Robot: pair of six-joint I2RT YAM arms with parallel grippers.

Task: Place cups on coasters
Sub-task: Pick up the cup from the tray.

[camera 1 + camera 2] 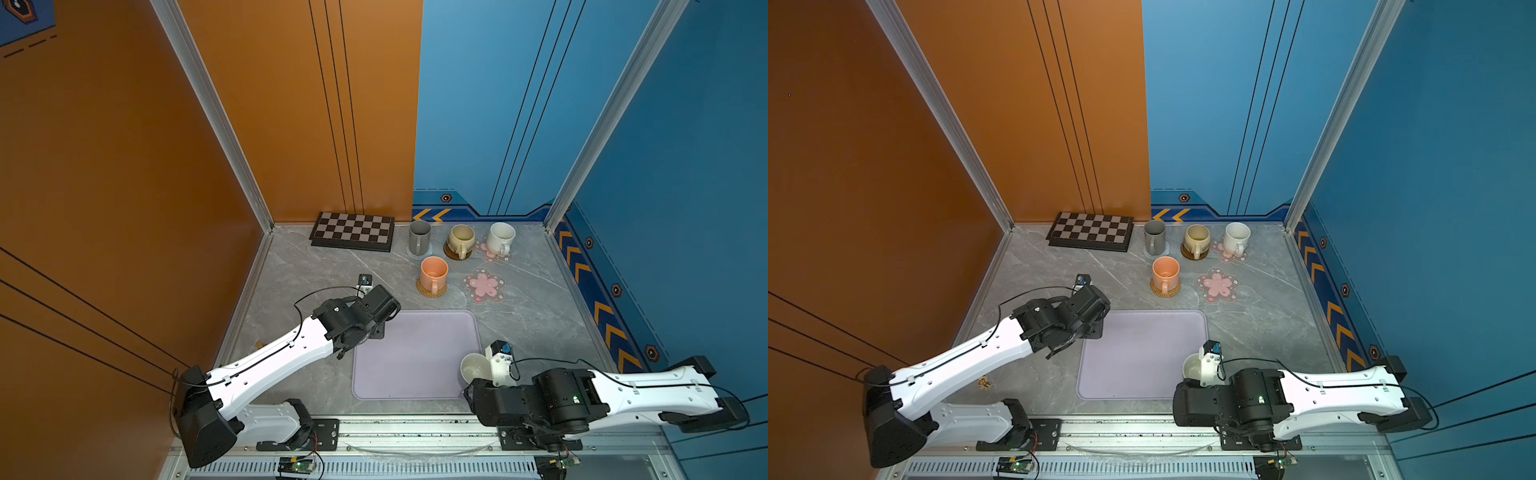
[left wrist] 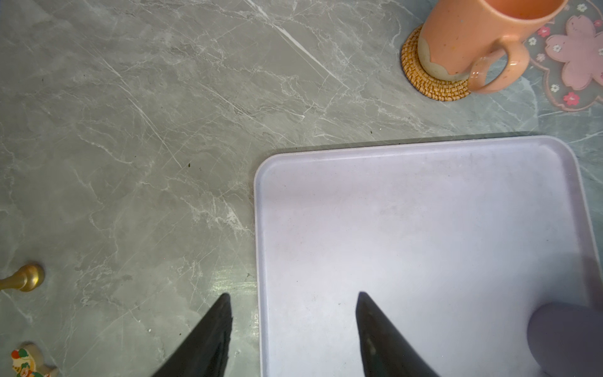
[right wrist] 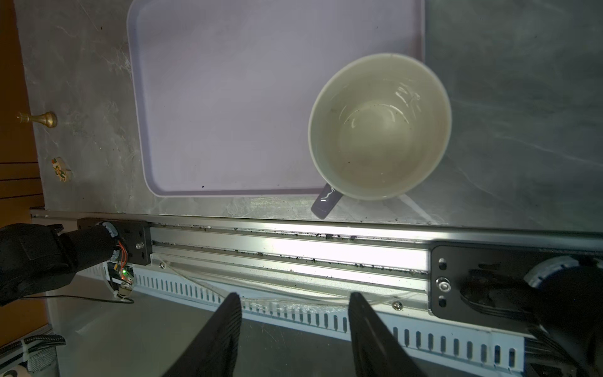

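Orange mug [image 1: 433,272] seated on the woven rattan round [image 1: 424,291], handle toward the near side. Farther back, in a row: tall grey mug [image 1: 419,237] on the pale-blue spiral round [image 1: 428,252], beige-yellow mug [image 1: 460,239] on the dark-brown wooden disc [image 1: 450,253], speckled white mug [image 1: 500,236] on a pink flower coaster [image 1: 490,257]. Makes four of five cups placed, so about four fifths done, as a judgement from both top views. Leaves one pair open: second pink flower coaster [image 1: 483,284] bare on the grey marbled surface [image 1: 311,270], just right of the orange mug, and lavender mug [image 3: 380,127] upright at the near right corner of the lavender tray [image 1: 415,357], well apart from that coaster, white inside showing, handle poking past the tray rim toward the front rail [image 3: 293,248]. Cannot tell about its foot: wholly inside the rim or partly over it. Right hand [image 3: 293,293] above the rail, near the lavender mug but not touching, fingers [image 3: 225,329] apart with nothing between. Left hand [image 2: 293,295] over the tray's left edge, fingers [image 2: 208,339] likewise apart and empty, one above the surface, one above the tray. Remains: closing on the lavender mug, most likely with the right hand as the nearer one, lifting it clear of the rim and setting it down centred on the bare flower. Chequered board [image 1: 353,230] at the back left, no part of this.
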